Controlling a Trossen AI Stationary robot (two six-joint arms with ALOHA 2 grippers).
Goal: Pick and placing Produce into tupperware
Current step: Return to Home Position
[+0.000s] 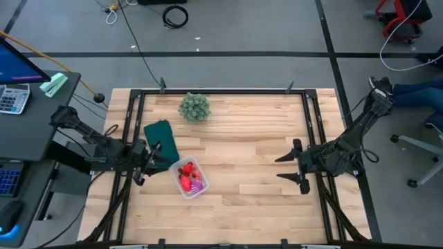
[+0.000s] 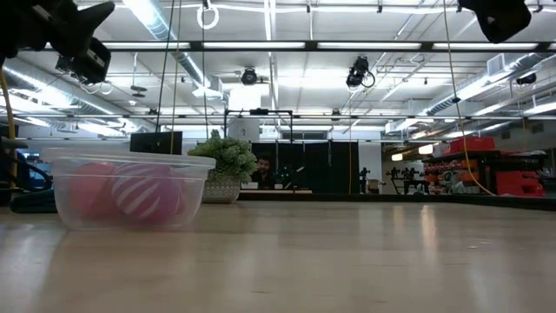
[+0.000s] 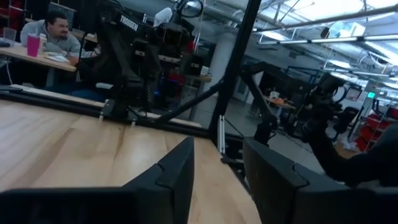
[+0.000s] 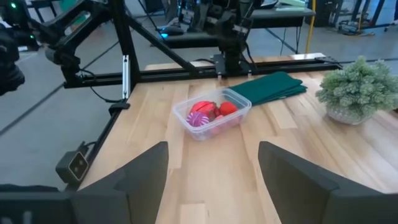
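Note:
The clear tupperware (image 1: 188, 178) stands on the table left of centre, with red and pink produce and a purple piece (image 1: 196, 187) inside it; it also shows in the right wrist view (image 4: 211, 113) and the low view (image 2: 129, 191). My left gripper (image 1: 158, 154) is open and empty, just left of the tupperware, above the table. My right gripper (image 1: 291, 166) is open and empty at the table's right side, pointing toward the tupperware.
A dark green flat piece (image 1: 161, 137) lies on the table beside the tupperware's far left. A bushy pale-green plant (image 1: 194, 106) stands near the far edge. A black frame (image 1: 228, 92) rims the table. A person sits in the room beyond (image 3: 53, 34).

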